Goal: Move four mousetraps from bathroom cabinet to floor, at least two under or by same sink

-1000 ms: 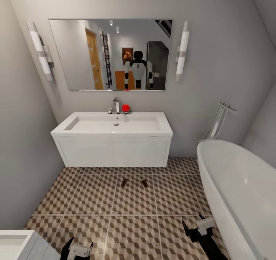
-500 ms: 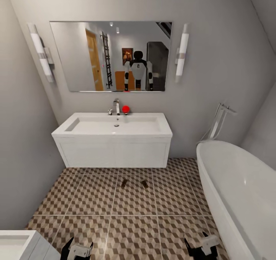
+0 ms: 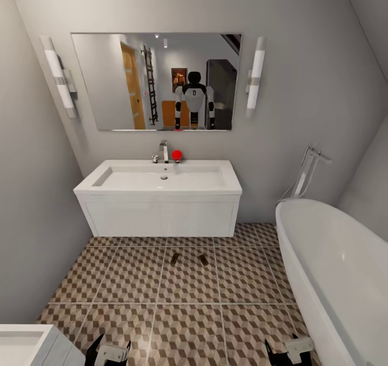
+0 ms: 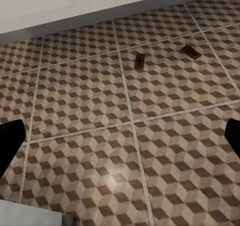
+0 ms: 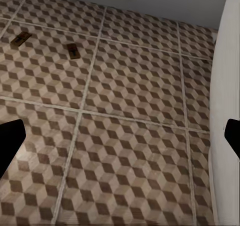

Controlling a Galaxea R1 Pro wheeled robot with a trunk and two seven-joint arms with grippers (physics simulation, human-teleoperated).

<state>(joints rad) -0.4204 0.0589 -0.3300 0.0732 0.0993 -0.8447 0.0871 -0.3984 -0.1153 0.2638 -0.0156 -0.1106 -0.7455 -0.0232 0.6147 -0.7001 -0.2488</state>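
Since a second ago the right gripper [image 3: 289, 350] has dropped toward the bottom edge of the head view, while the left gripper [image 3: 110, 353] sits where it was. Its fingers [image 4: 10, 143] are spread wide apart and hold nothing; the right fingers [image 5: 9, 141] are likewise released. Two mousetraps lie flat on the floor [image 3: 129, 280] just in front of the white sink [image 3: 161, 180]: the left trap [image 3: 174, 258] has its long axis running roughly toward the sink, and the right trap [image 3: 203, 259] is angled slightly off that line. Both are small tan boards on cube-patterned tiles. A smooth white tub [image 3: 334, 269] stands to the right.
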